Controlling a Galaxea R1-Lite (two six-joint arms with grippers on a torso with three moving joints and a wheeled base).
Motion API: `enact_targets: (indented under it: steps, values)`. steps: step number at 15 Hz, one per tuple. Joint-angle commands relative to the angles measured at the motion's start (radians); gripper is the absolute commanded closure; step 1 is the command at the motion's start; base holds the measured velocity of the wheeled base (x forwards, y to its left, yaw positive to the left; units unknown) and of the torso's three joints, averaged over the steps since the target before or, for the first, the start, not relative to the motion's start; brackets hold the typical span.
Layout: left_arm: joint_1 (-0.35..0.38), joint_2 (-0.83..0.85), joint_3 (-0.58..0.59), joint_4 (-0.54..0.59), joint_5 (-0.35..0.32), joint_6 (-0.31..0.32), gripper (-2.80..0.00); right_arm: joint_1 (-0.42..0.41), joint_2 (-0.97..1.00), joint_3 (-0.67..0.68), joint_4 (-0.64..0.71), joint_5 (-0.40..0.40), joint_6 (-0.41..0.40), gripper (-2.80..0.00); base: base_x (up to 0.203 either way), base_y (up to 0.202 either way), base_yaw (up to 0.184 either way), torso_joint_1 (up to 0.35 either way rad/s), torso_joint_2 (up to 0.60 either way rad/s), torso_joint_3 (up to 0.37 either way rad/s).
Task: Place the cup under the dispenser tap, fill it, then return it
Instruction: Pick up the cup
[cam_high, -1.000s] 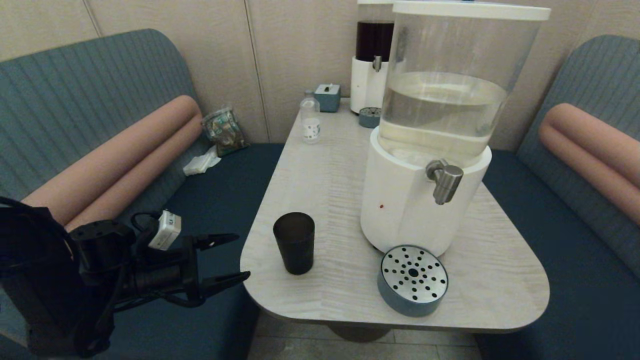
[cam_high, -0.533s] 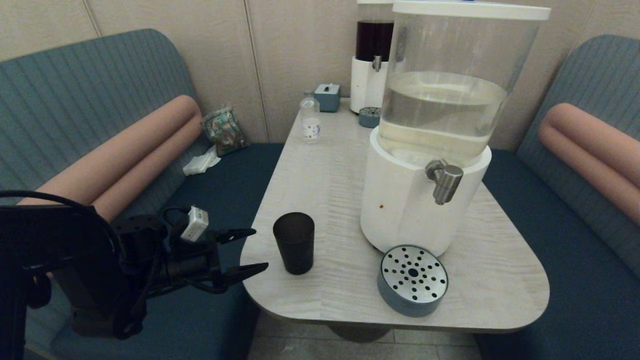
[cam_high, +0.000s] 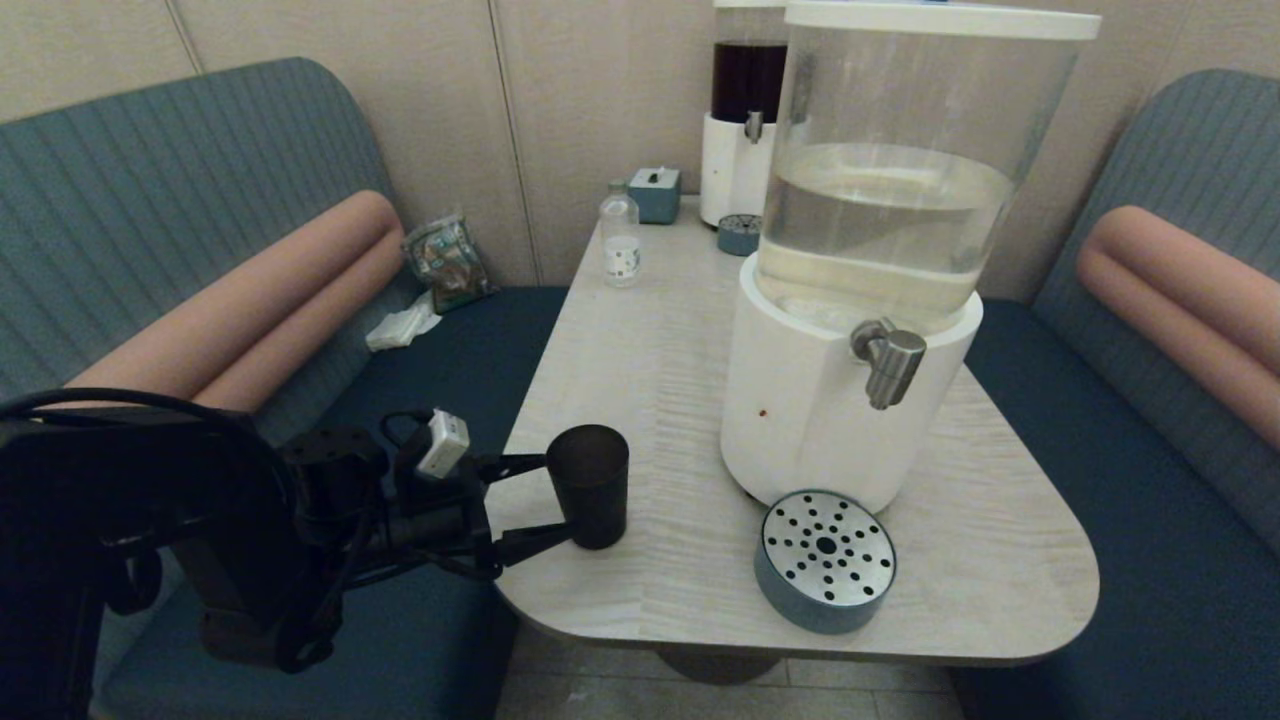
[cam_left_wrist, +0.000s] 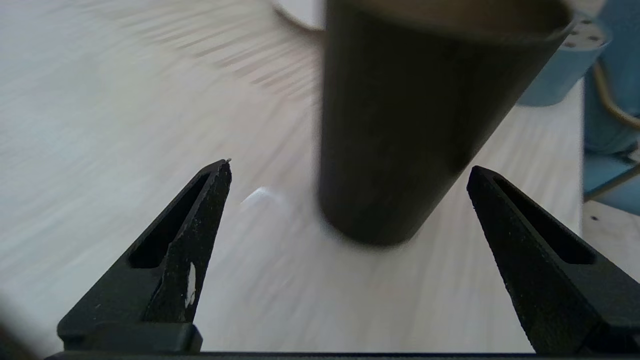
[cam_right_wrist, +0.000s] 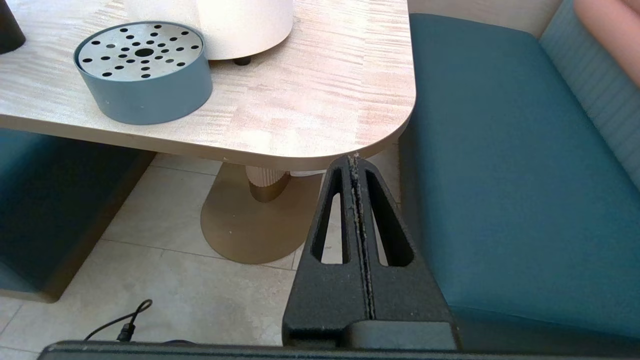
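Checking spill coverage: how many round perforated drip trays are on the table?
2: one near the front edge before the big dispenser; one at the back by the dark-liquid dispenser.

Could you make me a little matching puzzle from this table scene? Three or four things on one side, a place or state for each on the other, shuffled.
Things:
1. cup
2. left gripper
3. right gripper
4. drip tray

Places or states:
A. shut, parked low beside the table's corner
B. on the table in front of the big dispenser, below its tap
C. upright near the table's left edge, not yet gripped
D. open, one finger on each side of the cup

Pairs: 1-C, 2-D, 3-A, 4-B
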Motion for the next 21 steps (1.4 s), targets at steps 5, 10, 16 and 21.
enact_targets:
  steps: [5, 10, 16, 21]
  values:
    - [-0.093, 0.017, -0.027, -0.008, 0.064, -0.004, -2.8, 0.0, -0.001, 0.002, 0.0, 0.0, -0.001, 0.0, 0.0, 0.0, 0.0, 0.0, 0.0, 0.0]
    - [-0.116, 0.037, -0.107, -0.008, 0.12, -0.02, -2.8, 0.0, -0.001, 0.002, 0.0, 0.0, -0.001, 0.0, 0.0, 0.0, 0.0, 0.0, 0.0, 0.0]
    - [-0.119, 0.039, -0.143, -0.008, 0.151, -0.039, 0.0, 0.0, -0.001, 0.0, 0.0, 0.0, -0.001, 0.0, 0.0, 0.0, 0.0, 0.0, 0.0, 0.0]
    - [-0.117, 0.003, -0.109, -0.008, 0.151, -0.041, 0.0, 0.0, -0.001, 0.0, 0.0, 0.0, -0.001, 0.0, 0.0, 0.0, 0.0, 0.0, 0.0, 0.0]
